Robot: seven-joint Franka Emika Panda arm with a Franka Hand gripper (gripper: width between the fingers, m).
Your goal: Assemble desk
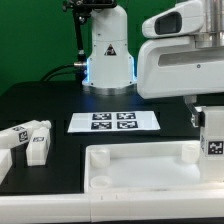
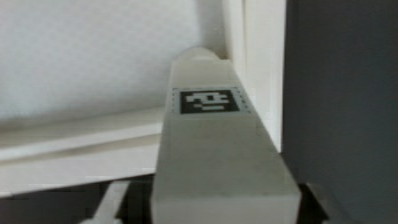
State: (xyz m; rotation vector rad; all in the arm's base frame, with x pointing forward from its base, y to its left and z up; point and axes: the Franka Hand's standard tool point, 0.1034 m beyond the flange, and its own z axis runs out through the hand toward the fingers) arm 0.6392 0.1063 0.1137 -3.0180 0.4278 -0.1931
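1 desk top point(image 1: 140, 176), white and rimmed, lies flat on the black table point(image 1: 40, 100) at the near edge of the exterior view, right side cropped. Legs: 1 upright leg point(image 1: 212, 140) at the top's corner on the exterior view's right, directly under the gripper point(image 1: 203, 120). The loose legs point(image 1: 30, 140) lie on the exterior view's left, well apart from the top: 2 clear, and a possible third is cut by the frame edge, so no firm count. 1 marker board point(image 1: 114, 121) with 4 tags sits between the robot base point(image 1: 108, 55) and the top. No readable text anywhere; the tags are only black-and-white patterns, and the base carries a warning triangle sticker point(image 1: 109, 50). In the wrist view the upright leg point(image 2: 214, 150) fills the middle, with 1 tag point(image 2: 210, 100) on it, blurred. Pale rim on one side, dark table on the other. The leg runs down between the jaws, and they clamp it.
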